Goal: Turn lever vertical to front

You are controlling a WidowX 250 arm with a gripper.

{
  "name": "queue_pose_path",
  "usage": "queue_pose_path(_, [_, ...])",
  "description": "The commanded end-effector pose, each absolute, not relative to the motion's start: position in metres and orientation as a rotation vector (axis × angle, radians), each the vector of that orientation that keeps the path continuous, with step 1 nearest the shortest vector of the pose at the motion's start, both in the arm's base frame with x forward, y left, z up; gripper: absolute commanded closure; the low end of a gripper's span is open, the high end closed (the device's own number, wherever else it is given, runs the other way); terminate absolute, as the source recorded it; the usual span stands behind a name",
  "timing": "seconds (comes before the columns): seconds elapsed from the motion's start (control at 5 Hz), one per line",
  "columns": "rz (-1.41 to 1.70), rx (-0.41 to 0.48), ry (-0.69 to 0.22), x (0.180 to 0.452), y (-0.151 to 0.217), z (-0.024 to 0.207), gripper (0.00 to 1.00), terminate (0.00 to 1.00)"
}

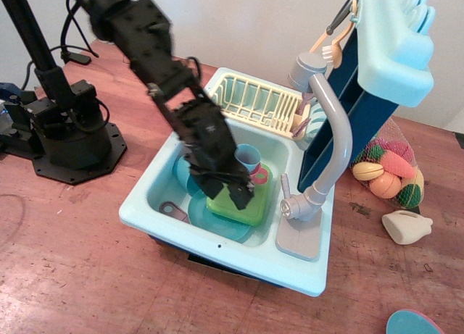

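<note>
The lever (285, 183) is a short grey tab standing up from the round grey faucet base (297, 209) at the right rim of the light-blue toy sink (142, 201). It tilts slightly left. The long curved faucet pipe (336, 138) rises behind it. My black gripper (230, 198) hangs inside the basin over the green plate (254, 208), left of the lever and clear of it. Its fingers look spread and hold nothing.
A blue cup (248, 159) and a pink cup (259, 177) sit in the basin by my wrist. A yellow dish rack (254, 98) lies behind. A blue shelf (388, 44), a mesh bag of toy food (390, 171) and a white object (406, 227) stand right. A black stand (69, 131) is on the left.
</note>
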State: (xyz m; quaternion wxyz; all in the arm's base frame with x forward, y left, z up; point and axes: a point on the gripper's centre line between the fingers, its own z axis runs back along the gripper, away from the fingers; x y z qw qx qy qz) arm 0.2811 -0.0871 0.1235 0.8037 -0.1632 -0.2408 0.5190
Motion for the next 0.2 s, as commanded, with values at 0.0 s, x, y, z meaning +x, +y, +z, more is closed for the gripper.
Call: queue_pose_path(0.0, [1.154,-0.432,-0.595,0.2666,-0.0923,0.1304,0.0,1.0])
